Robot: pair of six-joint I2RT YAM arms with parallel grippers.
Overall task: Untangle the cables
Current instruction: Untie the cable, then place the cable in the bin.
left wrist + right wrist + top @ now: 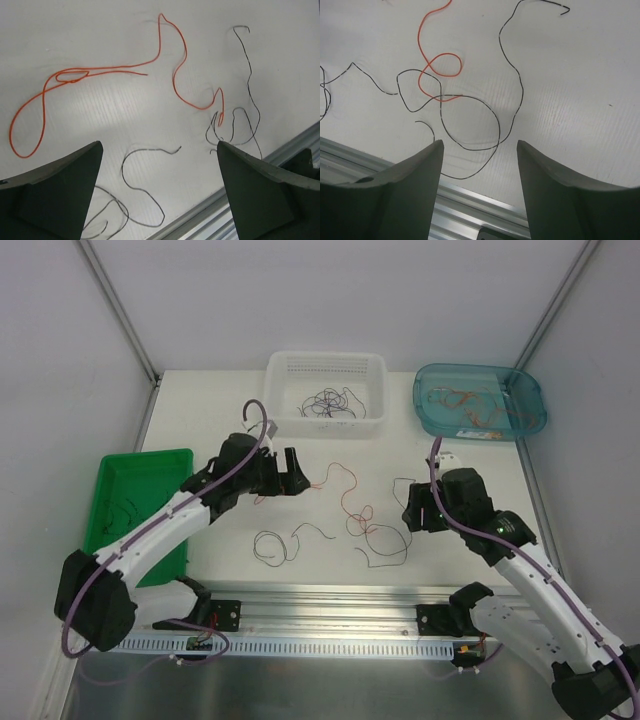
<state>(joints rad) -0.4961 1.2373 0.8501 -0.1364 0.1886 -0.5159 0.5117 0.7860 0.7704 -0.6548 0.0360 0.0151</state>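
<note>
Both pincers hang released over the worktop (380,455). The left pincer (159,146) has its jaws spread wide, the right pincer (480,143) has its jaws parted, and neither has anything between them. The cables (350,515) lie loose in the middle of the worktop, between the two arms and towards the near edge. I judge the step in hand to be choosing one strand and drawing it clear of the rest. The orange wire (125,65) looks like the best choice. Its left stretch lies on bare worktop close to the left pincer, and only its right part runs in among the black strands. In the right wrist view its curl crosses a looping black wire (498,127). I would take the orange wire with the left pincer on that bare left stretch, well away from any crossing, so the jaws shut on one strand only. These wires are thin and lie flat, so I think the fingertips must come right down to the surface, square across the wire, before clenching. Then I would lift slowly and pull to the left while the right pincer pins the black loop so it is not dragged along. Other wires already lie in the white basket (325,425), the blue tray (480,432) and the green tray (140,458), and the freed strand probably belongs in one of them.
</note>
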